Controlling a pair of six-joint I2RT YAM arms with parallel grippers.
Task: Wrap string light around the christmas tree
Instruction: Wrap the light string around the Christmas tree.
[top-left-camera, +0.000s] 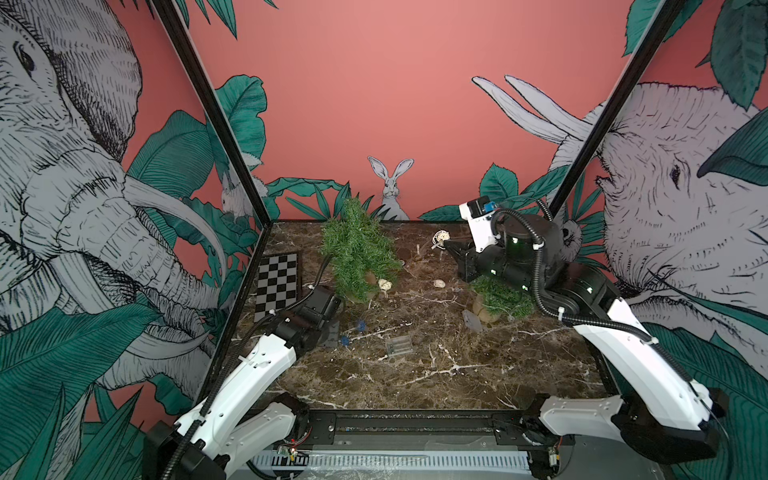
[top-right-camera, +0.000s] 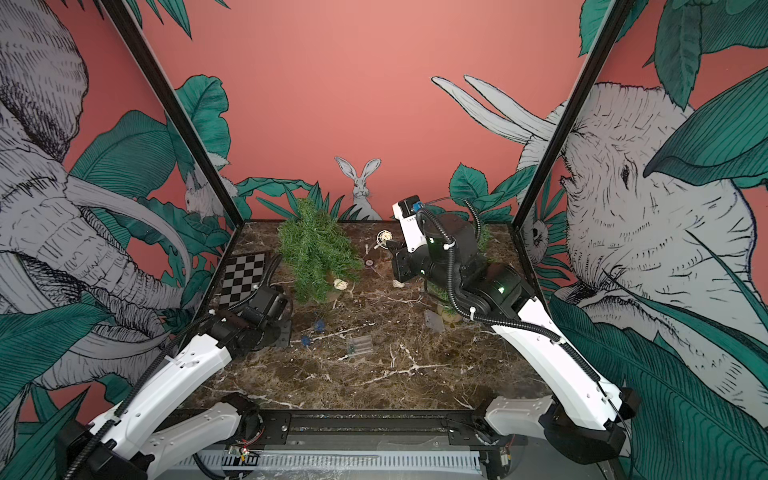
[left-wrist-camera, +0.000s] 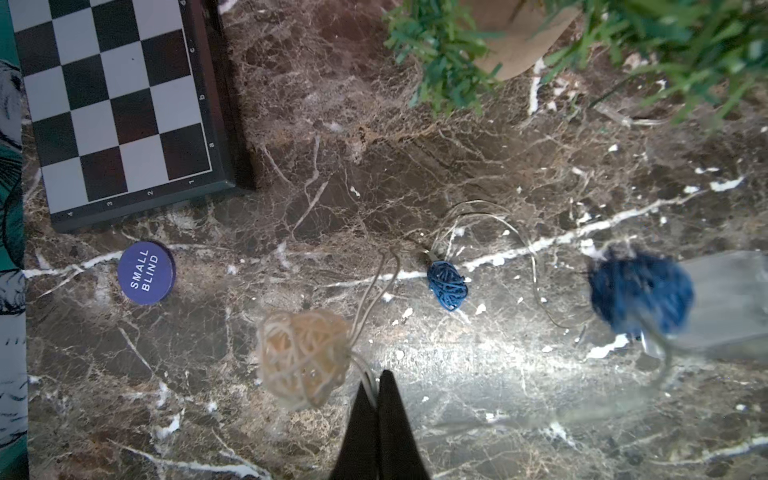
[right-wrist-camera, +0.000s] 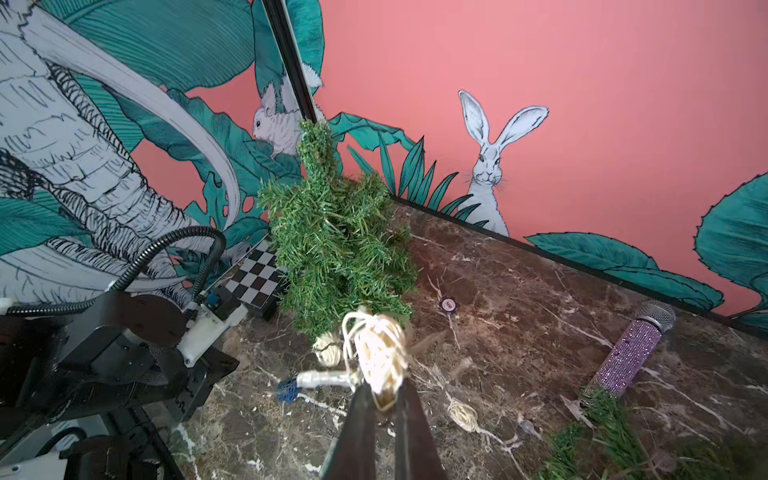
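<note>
Slack matters: right claw (right-wrist-camera: 384, 388), gripping a string light ball (right-wrist-camera: 378, 353), should circle behind the christmas tree (top-left-camera: 357, 249) while left claw (left-wrist-camera: 377, 380), pinching the wire (left-wrist-camera: 365, 309), anchors it.

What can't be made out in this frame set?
Left gripper: own wrist hides its tips in both top views; left wrist view shows it shut on the string light.
Blue ball: blurred, left wrist view.
Small tree: partly behind the right arm in a top view.
Chip: print too small, right wrist view.
</note>
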